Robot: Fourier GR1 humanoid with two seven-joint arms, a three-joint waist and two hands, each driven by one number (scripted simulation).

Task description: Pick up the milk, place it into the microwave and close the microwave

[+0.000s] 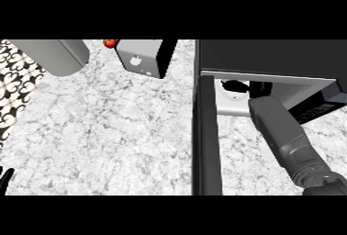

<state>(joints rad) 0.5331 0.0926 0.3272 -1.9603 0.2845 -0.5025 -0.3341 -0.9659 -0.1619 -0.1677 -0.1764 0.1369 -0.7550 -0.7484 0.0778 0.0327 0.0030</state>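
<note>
The microwave (271, 55) stands at the right with its door (205, 137) swung open toward me, seen edge-on as a dark upright bar. My right forearm reaches over the counter into the cavity, and my right hand (237, 86) shows as a dark shape above the white turntable plate (227, 97). I cannot make out the milk; the hand and the cavity's shadow hide whatever is there. My left hand (5, 178) rests open at the lower left edge, fingers up.
A grey box (139, 57) with a small logo stands at the back centre, with a red fruit (109, 43) beside it. A grey rounded vessel (58, 56) sits at the back left. Patterned tiles (13, 87) run along the left edge of the marble counter (115, 133).
</note>
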